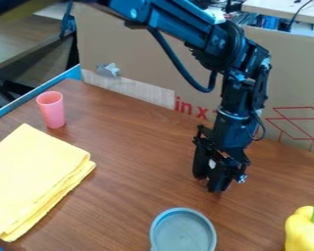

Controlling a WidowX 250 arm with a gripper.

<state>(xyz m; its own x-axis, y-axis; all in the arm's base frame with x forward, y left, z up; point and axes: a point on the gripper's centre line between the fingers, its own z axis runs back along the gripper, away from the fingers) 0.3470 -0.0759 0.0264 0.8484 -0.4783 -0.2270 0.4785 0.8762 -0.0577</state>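
Note:
The black gripper (pixel 210 182) hangs low over the brown table, right of the middle, pointing down. Below it in the view is a round grey-blue dish (pixel 183 232), apart from the gripper. A yellow bell pepper (pixel 305 229) with a green stem stands at the lower right edge, partly cut off. The pink cup (pixel 51 111) is upright at the upper left. On the left lies a folded yellow cloth (pixel 35 179).
A cardboard wall (pixel 140 54) runs along the back of the table (pixel 130 152), with a metal clip (pixel 108 70) on it. Blue edging (pixel 28 94) borders the table's left side. A small blue thing shows at the bottom left corner.

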